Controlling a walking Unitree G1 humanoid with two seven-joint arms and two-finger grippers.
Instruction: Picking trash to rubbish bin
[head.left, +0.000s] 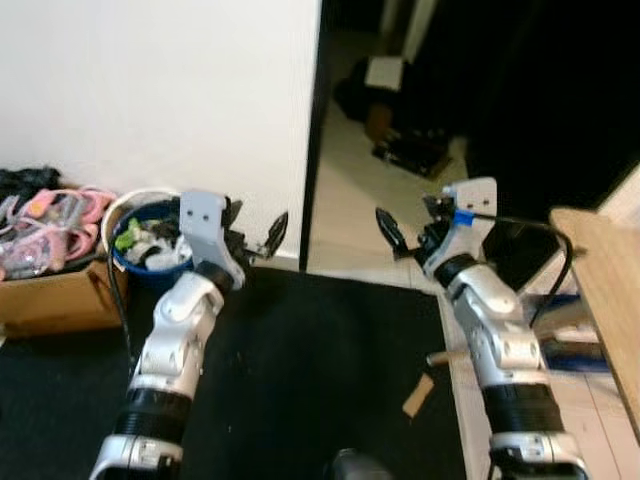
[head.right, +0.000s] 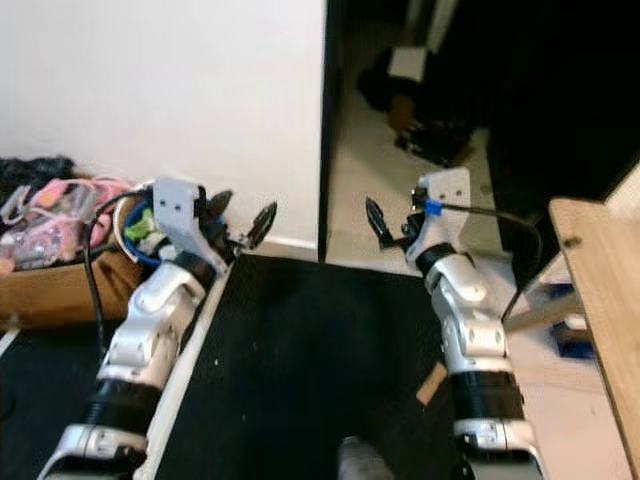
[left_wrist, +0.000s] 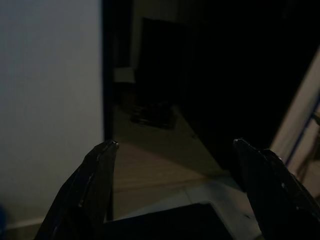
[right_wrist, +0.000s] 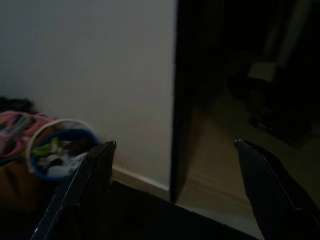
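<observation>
By the white wall, your rubbish bin (right_wrist: 62, 152) sits full; left tool (left_wrist: 172, 150) and right tool (right_wrist: 175, 150) both gape empty.

Legible text, labels, brands, numbers, signs: none that I could read. The blue tape (head.left: 461, 217) on my right wrist carried no marking. The cardboard box (head.left: 55, 292) by the wall showed a plain side; the packaging in it was too blurred for lettering, as were the contents of the rubbish bin (head.left: 150, 240).
</observation>
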